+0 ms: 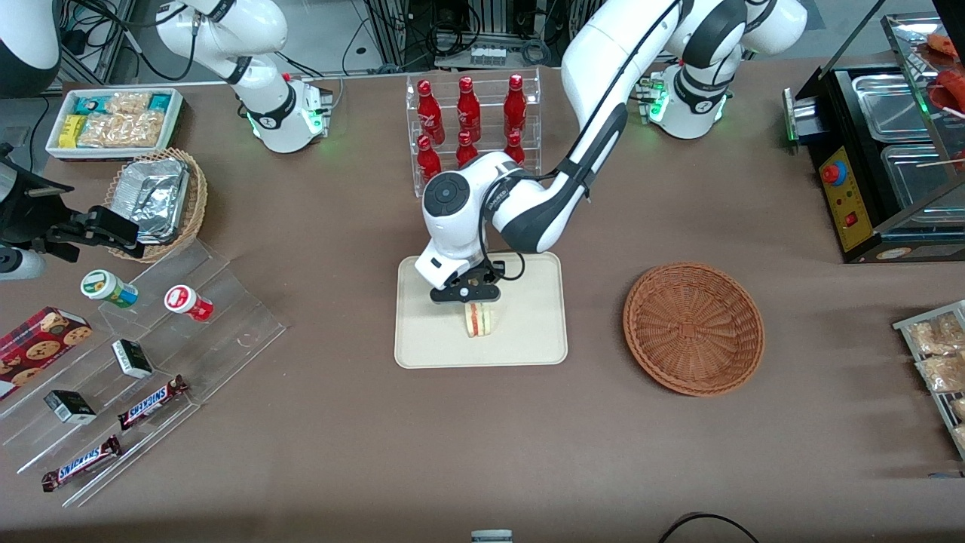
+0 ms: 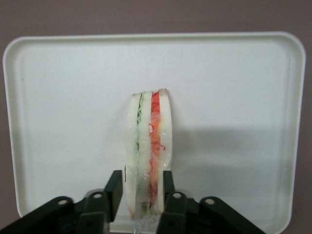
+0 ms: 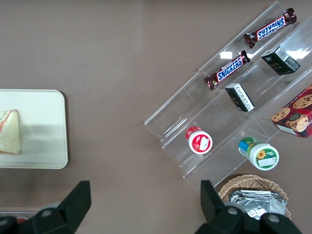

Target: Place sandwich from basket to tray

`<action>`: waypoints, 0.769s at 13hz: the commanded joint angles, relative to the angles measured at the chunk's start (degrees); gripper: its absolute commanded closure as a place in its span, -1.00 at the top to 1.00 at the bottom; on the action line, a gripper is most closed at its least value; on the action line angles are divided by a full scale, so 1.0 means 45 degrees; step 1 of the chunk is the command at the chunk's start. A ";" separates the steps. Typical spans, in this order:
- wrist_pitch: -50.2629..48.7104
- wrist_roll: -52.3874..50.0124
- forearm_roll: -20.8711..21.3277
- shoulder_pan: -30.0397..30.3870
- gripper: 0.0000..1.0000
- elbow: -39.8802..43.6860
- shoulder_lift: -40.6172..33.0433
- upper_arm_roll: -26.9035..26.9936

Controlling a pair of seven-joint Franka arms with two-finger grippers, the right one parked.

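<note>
- Sandwich [image 1: 478, 320] stands on edge on the tray [image 1: 528, 339], near the tray's middle, its layered cut edge with green and pink-orange filling turned up toward the wrist camera [image 2: 147, 146].
- The gripper [image 1: 467, 296] sits directly above the sandwich and has let go of it: in the wrist view the two black fingers [image 2: 115, 191] show beside the bread's flat sides, one on each side.
- The cream tray [image 2: 234, 87] lies flat on the brown worktop [image 1: 482, 437], with the working arm bent low over its edge farther from the front camera.
- The reddish-brown basket [image 1: 693, 328] sits beside the tray, toward the working arm's end of the worktop, apart from it.
- A clear rack of red bottles [image 1: 471, 121] stands farther from the front camera than the tray.
- From the parked arm's wrist camera, the sandwich [image 3: 10, 132] shows as a pale wedge on the tray's middle area.
</note>
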 commanded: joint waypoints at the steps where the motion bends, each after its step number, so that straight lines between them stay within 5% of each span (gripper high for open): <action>1: -0.1133 -0.0208 0.0004 0.0477 1.00 0.0036 -0.1310 0.0134; 6: -0.4203 -0.0151 -0.0036 0.3286 1.00 -0.1385 -0.5312 0.0115; 10: -0.5646 0.2535 -0.0113 0.5748 1.00 -0.2073 -0.7113 0.0115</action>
